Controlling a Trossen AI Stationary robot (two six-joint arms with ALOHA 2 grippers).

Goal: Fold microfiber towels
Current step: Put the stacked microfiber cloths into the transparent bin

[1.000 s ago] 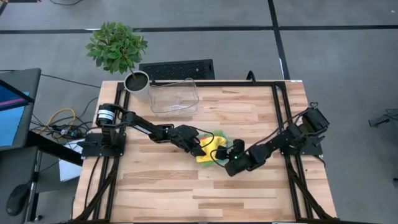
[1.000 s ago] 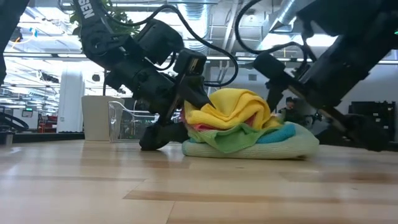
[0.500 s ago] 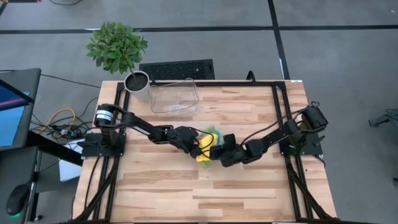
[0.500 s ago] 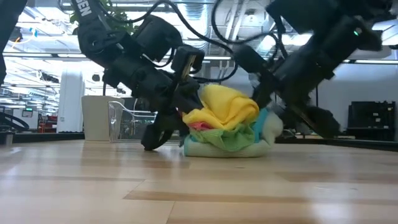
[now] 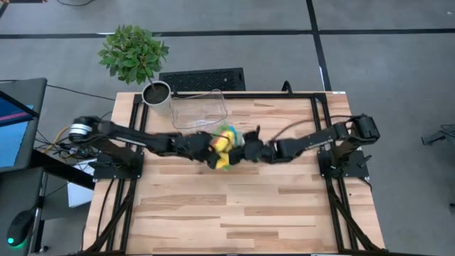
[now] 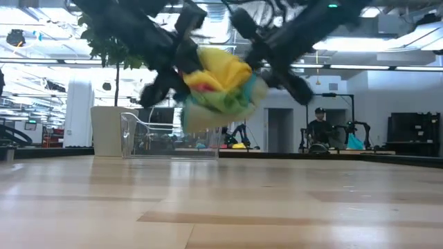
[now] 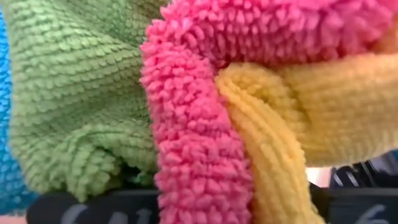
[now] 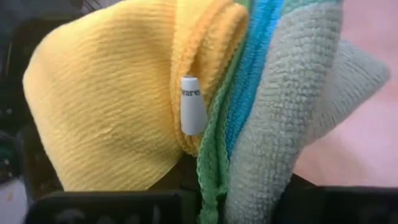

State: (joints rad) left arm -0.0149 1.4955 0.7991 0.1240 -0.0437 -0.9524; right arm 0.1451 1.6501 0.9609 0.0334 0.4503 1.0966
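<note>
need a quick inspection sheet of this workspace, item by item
surface: wooden table, bare where the bundle hangs.
job's things: microfiber towels in one bundle of yellow, pink, green, blue and sage, lifted clear of the table, unfolded.
clutter: clear plastic bin at the far edge; potted plant at the far left corner.
grippers: left tool and right tool each shut on the bundle from opposite sides.
cables: loose wires beside the table's left edge.
surroundings: person seated in the room behind.
</note>
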